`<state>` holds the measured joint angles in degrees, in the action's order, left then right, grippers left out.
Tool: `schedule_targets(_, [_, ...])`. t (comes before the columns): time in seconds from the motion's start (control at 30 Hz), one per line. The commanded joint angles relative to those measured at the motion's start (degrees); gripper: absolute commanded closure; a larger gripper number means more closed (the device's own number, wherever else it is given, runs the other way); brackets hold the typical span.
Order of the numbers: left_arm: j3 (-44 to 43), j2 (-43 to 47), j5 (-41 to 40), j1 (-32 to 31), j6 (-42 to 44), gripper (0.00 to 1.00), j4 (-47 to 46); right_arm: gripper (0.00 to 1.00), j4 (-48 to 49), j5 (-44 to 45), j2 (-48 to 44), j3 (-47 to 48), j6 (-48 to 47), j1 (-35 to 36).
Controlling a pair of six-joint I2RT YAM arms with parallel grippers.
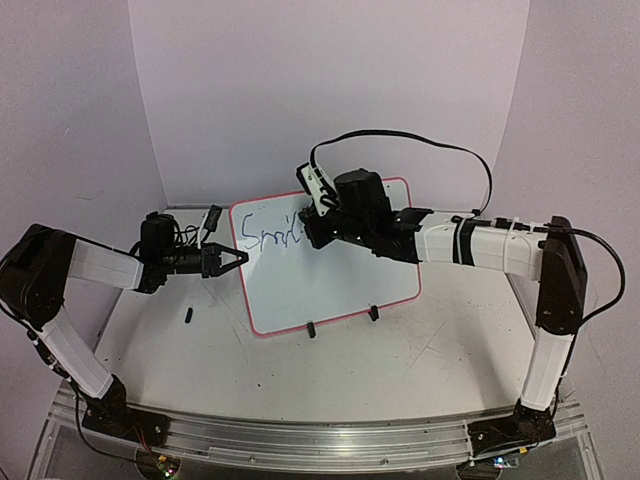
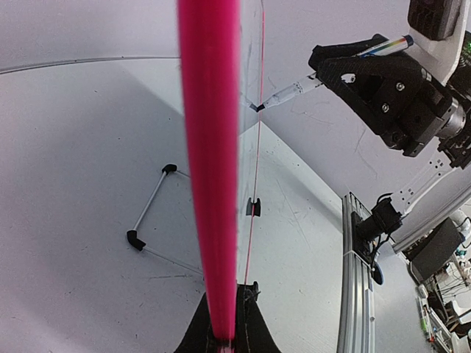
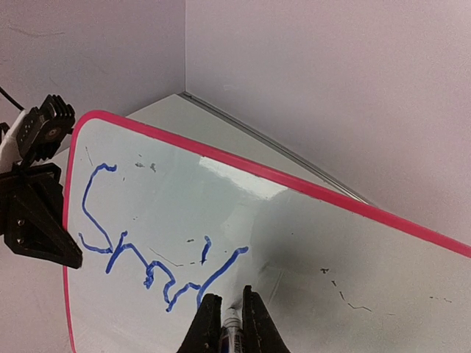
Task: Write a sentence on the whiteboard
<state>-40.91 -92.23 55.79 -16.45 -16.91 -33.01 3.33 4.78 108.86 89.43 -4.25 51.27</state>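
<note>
The whiteboard [image 1: 330, 280], white with a red-pink frame, stands tilted on the table. Blue handwriting [image 3: 147, 268] runs across its upper left. My left gripper [image 1: 241, 257] is shut on the board's left edge; in the left wrist view the red frame [image 2: 210, 147] runs straight up from between its jaws [image 2: 223, 337]. My right gripper [image 3: 232, 312] is shut on a marker [image 3: 232, 337], whose tip touches the board just right of the last blue stroke. From the left wrist, the marker [image 2: 288, 93] shows meeting the board's face, held by the right gripper [image 2: 368, 73].
Two black clip feet [image 1: 312, 329] [image 1: 373, 313] sit under the board's lower edge. A thin wire stand with black corners [image 2: 151, 209] lies on the table behind the board. White walls close in behind and at the sides; an aluminium rail [image 1: 300, 440] lines the near edge.
</note>
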Motion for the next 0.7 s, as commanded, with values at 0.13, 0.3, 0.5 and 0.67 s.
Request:
schedule_targets(0.13, [-0.8,-1.7,-6.6,0.1,2.5,1.00,3.2,1.00,1.0,3.4,0.4,-0.4,0.1,0.1])
schedule_targets(0.3, [-0.8,-1.7,-6.7,0.1,2.6,1.00,3.3,1.00,1.0,4.5,-0.3,-1.3,-0.1,0.0])
schedule_targets(0.5, [-0.8,-1.7,-6.6,0.1,2.6,1.00,3.3,1.00,1.0,5.6,-1.0,-1.9,-0.3,-0.4])
schedule_targets(0.67, [-0.7,-1.5,-6.8,0.1,2.7,1.00,3.4,1.00,1.2,6.4,-1.5,-2.1,-0.5,-0.7])
